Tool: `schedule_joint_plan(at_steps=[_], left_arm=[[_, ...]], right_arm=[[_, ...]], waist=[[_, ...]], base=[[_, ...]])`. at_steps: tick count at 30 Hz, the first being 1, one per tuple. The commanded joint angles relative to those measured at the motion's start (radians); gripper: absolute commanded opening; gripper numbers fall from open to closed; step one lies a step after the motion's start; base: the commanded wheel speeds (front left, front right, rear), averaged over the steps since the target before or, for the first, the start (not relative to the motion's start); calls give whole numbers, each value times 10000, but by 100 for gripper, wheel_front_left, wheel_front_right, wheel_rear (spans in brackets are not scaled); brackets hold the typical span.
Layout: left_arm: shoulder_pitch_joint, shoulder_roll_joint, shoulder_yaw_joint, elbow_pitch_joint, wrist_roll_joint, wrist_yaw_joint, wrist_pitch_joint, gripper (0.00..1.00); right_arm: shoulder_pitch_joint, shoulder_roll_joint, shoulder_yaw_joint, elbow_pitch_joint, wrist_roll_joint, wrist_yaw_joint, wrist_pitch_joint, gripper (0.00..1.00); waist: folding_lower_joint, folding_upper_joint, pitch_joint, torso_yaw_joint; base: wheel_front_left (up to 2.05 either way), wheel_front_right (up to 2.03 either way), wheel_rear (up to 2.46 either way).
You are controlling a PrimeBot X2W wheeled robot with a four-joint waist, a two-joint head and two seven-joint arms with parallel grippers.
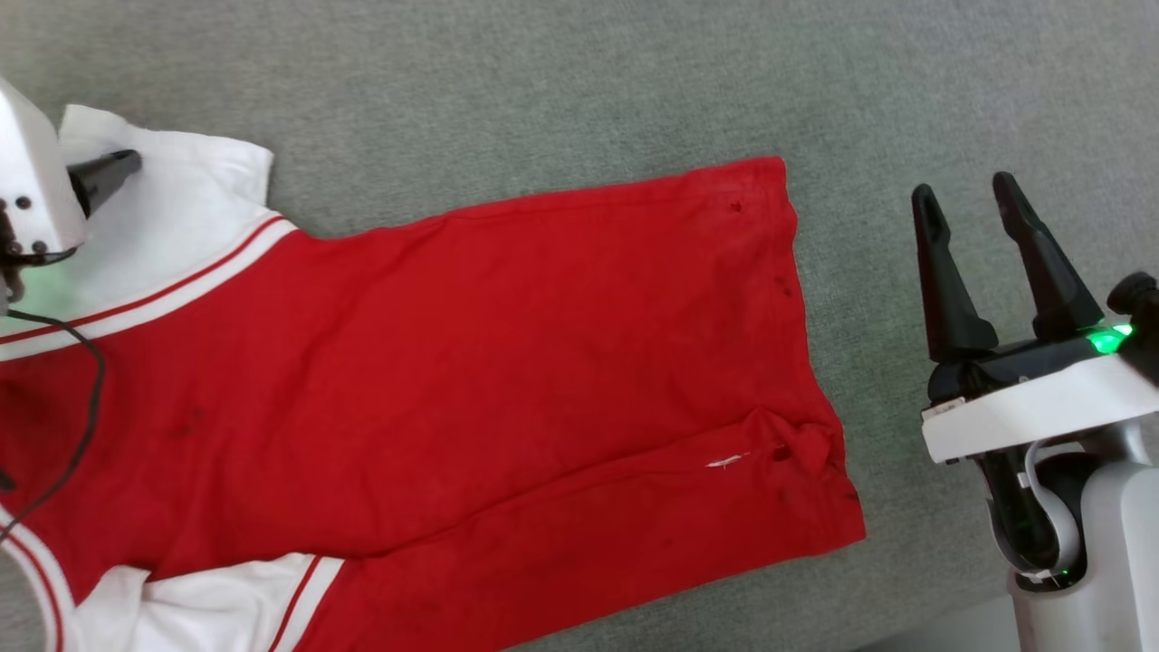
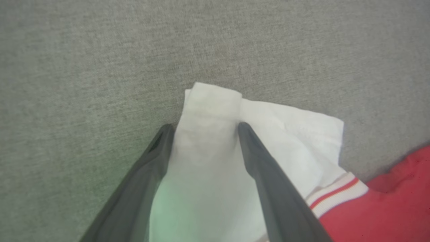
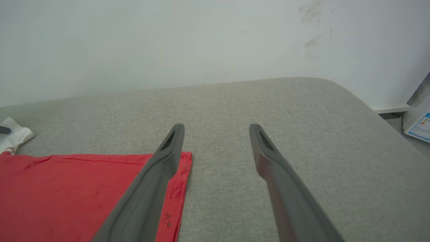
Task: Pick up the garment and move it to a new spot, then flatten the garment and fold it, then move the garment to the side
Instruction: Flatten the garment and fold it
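Far left: left gripper (image 2: 205,128) over the upper white sleeve (image 1: 181,226) of the red jersey (image 1: 507,362). Fingers (image 2: 268,181) apart, straddling a folded-over flap of that sleeve; contact with the cloth not clear. Black cable (image 1: 86,398) hanging from the wrist across the red fabric.

Middle: jersey spread flat on the grey upholstered surface (image 1: 543,91), sleeve end toward the left, hem (image 1: 801,299) toward the right. White-and-red striped trim (image 1: 172,294) between sleeve and red body. Second white sleeve (image 1: 199,607) at the lower left edge of head view. Lower long edge folded over the body, with a small bunched wrinkle (image 1: 801,448) near the hem.

Right: right gripper (image 1: 964,186) clear of the jersey, just beyond the hem, over bare grey surface. Fingers apart there too, holding nothing. Green light (image 1: 1106,340) lit at the gripper base. In right wrist view, hem corner beside one finger; white wall (image 3: 168,43) behind the surface.
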Motion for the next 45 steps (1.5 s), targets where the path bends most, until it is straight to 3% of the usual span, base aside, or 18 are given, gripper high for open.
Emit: schedule_joint_plan(at_steps=[1, 4, 5, 6, 7, 15, 22, 23, 34, 35, 36, 37, 40, 45], left_arm=[[-132, 99, -37, 119, 29, 126, 182, 100], [179, -143, -75, 685, -222, 521, 695, 100], [284, -197, -94, 867, -301, 655, 833, 47], [425, -256, -125, 1029, -364, 752, 1018, 19], [537, -317, -179, 1127, -421, 808, 1186, 0], [549, -837, -9, 1262, -506, 640, 162, 0], [-405, -1153, -149, 966, -236, 142, -788, 0], [-749, -1486, -318, 845, -229, -59, -930, 0], [-1399, -2054, -861, 482, 15, -566, -1335, 0], [-1394, -2047, -882, 468, 46, -601, -1378, 0], [-1359, -2024, -898, 462, 75, -615, -1411, 0], [-1335, -2016, -910, 440, 80, -633, -1441, 0], [-1269, -2031, -939, 411, 82, -682, -1539, 0], [-1099, -2054, -859, 472, 73, -775, -1951, 0]], right_arm=[[-188, 55, 55, 59, 76, -2, -14, 100], [-245, 38, 117, 179, 159, -2, -12, 100], [-284, 33, 150, 205, 207, 0, -18, 100], [-305, 9, 155, 255, 226, -2, 17, 100], [-341, -25, 181, 268, 273, -2, -8, 100], [-693, -295, 213, 758, 1160, -2, 492, 100], [-1720, -977, 450, 2363, 2406, -2, 3331, 100], [-2330, -1235, 520, 3021, 2616, 0, 4624, 100], [-4145, -1600, 1332, 5269, 2691, -2, 8110, 100], [-4173, -1556, 1426, 5407, 2756, -2, 8434, 58], [-4187, -1544, 1522, 5497, 2753, 0, 8675, 25], [-4208, -1525, 1553, 5558, 2726, 0, 8844, 0], [-4345, -1547, 1519, 5623, 2668, 1, 9151, 0], [-4851, -1783, 1227, 5128, 2545, 0, 8588, 0]], waist=[[-2, 0, 204, -183], [-2, 0, 321, -276], [-2, 0, 336, -308], [-2, 0, 338, -337], [-2, 0, 331, -347], [-2, 0, 4, -102], [-2, 0, -419, 635], [-2, 0, -424, 1076], [-2, 0, 15, 2099], [-2, 0, 40, 2145], [-2, 0, 48, 2177], [-2, 0, 59, 2207], [-2, 0, 40, 2283], [-2, 0, -331, 2382]], base=[[0, 0, 0], [0, 0, 0], [0, 0, 0], [0, 0, 0], [0, 0, 0], [0, 0, 0], [0, 0, 0], [0, 0, 0], [0, 0, 0], [0, 0, 0], [0, 0, 0], [0, 0, 0], [0, 0, 0], [0, 0, 0]])
